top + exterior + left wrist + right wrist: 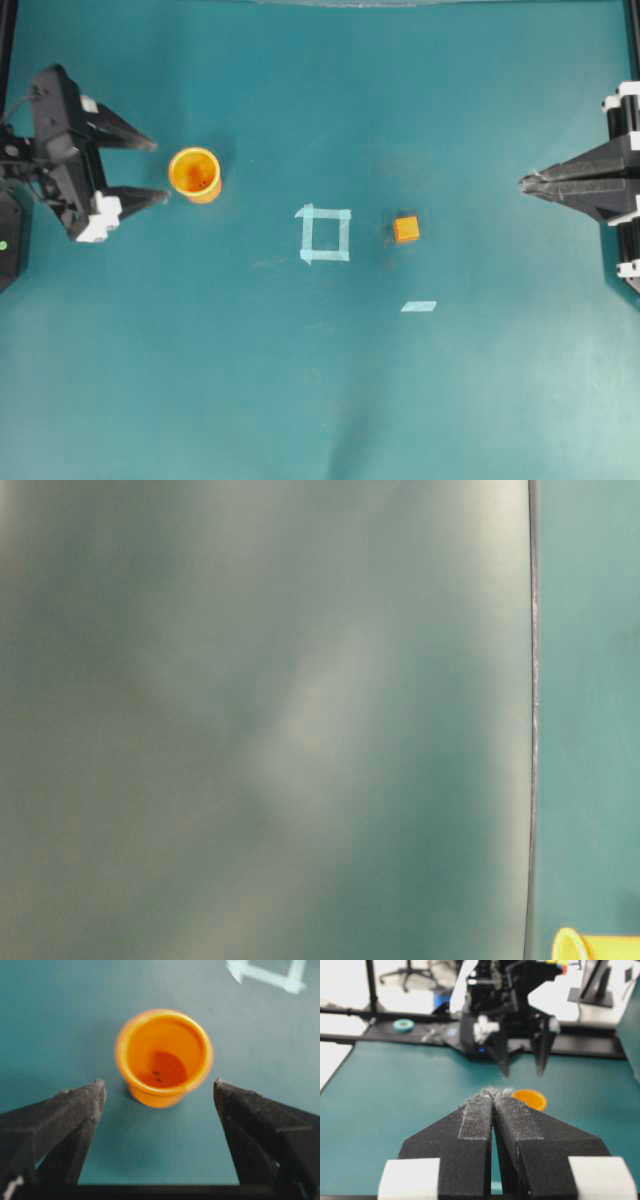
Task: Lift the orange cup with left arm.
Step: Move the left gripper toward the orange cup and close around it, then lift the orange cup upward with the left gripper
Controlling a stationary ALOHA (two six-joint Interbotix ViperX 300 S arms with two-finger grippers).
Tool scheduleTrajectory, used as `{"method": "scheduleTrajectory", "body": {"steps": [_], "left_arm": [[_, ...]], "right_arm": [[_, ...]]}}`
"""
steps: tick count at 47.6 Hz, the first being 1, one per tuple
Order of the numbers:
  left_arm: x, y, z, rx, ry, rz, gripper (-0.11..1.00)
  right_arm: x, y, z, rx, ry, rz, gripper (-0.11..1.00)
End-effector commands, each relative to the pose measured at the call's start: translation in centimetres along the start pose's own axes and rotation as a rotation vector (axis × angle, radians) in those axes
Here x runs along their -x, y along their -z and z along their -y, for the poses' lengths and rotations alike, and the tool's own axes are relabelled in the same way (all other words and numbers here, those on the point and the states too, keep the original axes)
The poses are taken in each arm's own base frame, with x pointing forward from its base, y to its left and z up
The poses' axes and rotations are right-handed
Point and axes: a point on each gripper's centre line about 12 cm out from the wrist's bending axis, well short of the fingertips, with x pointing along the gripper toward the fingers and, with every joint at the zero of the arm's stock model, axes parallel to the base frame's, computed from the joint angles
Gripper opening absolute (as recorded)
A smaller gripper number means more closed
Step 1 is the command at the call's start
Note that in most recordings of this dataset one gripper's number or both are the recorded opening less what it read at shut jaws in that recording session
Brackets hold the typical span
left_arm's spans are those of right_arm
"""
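1. The orange cup (195,174) stood upright on the teal bench (300,380) — left of a tape square (325,233).
2. Left tool (157,170) — fingers spread wide, just short of the cup, not touching.
3. Right tool (524,183) — fingers pressed together, empty.

The orange cup (164,1057) looks like smooth, slightly glossy plastic. The table (320,400) wears a matt teal covering. The right gripper (494,1094) has rough, fuzzy black finger pads.
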Motion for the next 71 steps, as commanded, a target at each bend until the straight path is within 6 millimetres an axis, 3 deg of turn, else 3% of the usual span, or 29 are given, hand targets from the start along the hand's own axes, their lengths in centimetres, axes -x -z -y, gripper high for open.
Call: {"method": "scheduleTrajectory", "body": {"steps": [1, 20, 60, 71], "left_arm": [[-0.6, 0.0, 0.3, 0.011, 0.01, 0.001, 0.85], [-2.6, 1.4, 0.2, 0.019, 0.005, -0.056, 0.85], [-7.2, 0.2, -0.1, 0.013, -0.006, -0.067, 0.85], [-7.6, 0.5, -1.3, 0.039, -0.041, -0.085, 0.83]], "right_arm": [[-0.2, -0.9, 0.0, 0.002, 0.0, 0.023, -0.01], [-0.2, -0.8, 0.0, 0.002, 0.0, 0.018, -0.01], [-0.3, -0.6, -0.1, 0.0, -0.006, 0.011, -0.01], [-0.3, -0.6, -0.2, 0.0, -0.009, 0.01, -0.01]]}}
